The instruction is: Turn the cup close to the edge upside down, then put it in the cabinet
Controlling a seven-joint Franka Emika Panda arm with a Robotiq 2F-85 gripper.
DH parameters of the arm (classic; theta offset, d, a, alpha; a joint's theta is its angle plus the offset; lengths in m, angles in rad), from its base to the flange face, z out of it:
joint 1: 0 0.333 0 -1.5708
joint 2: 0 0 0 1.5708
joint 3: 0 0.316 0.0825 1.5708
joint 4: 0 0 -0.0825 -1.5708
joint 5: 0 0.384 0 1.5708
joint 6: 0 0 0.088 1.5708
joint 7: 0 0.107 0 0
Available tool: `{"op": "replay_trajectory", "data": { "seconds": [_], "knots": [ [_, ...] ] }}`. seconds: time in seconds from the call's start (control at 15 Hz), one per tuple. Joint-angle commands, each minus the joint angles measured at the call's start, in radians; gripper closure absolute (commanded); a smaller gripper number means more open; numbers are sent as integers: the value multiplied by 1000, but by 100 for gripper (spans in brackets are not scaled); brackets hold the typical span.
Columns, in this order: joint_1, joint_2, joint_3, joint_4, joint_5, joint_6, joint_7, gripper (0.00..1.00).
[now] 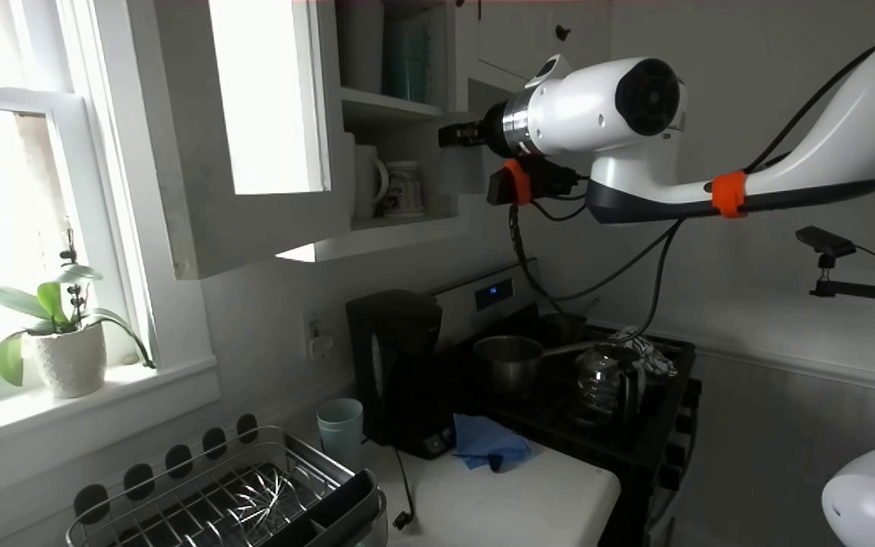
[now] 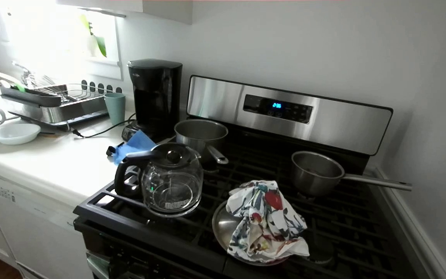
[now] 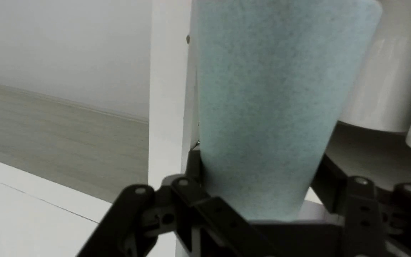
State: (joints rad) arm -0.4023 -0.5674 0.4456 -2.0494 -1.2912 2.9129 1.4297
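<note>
My gripper [image 1: 454,135] is shut on the light teal cup [image 1: 463,171], high up at the right side of the open white wall cabinet [image 1: 403,234]. The cup hangs below the fingers with its wider end down. In the wrist view, which stands upside down, the black fingers [image 3: 260,169] press both sides of the cup [image 3: 277,92] near its narrow end. The cup overlaps the cabinet's front frame [image 3: 168,89] there; how far in it is I cannot tell. The countertop edge [image 2: 33,181] shows in an exterior view. The gripper is out of that view.
The cabinet door [image 1: 255,228] stands open. White mugs [image 1: 367,181] and a patterned mug [image 1: 404,190] are on the lower shelf; teal glassware [image 1: 407,64] is above. Another teal cup [image 1: 340,431] stands by the coffee maker [image 1: 396,365]. A dark-knobbed cabinet [image 1: 517,34] adjoins.
</note>
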Motion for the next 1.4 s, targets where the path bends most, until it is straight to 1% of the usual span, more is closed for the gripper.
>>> {"op": "replay_trajectory", "data": {
  "seconds": [0.0,0.2,0.47,0.8,1.0,1.33],
  "knots": [
    [-94,43,79,87,-115,19,150,50],
    [-145,74,126,125,-180,21,232,50],
    [-180,127,168,162,-237,16,306,50],
    [-185,188,199,196,-282,13,346,50],
    [-182,214,211,208,-299,15,349,50],
    [-179,246,230,225,-358,11,359,50]
  ]
}}
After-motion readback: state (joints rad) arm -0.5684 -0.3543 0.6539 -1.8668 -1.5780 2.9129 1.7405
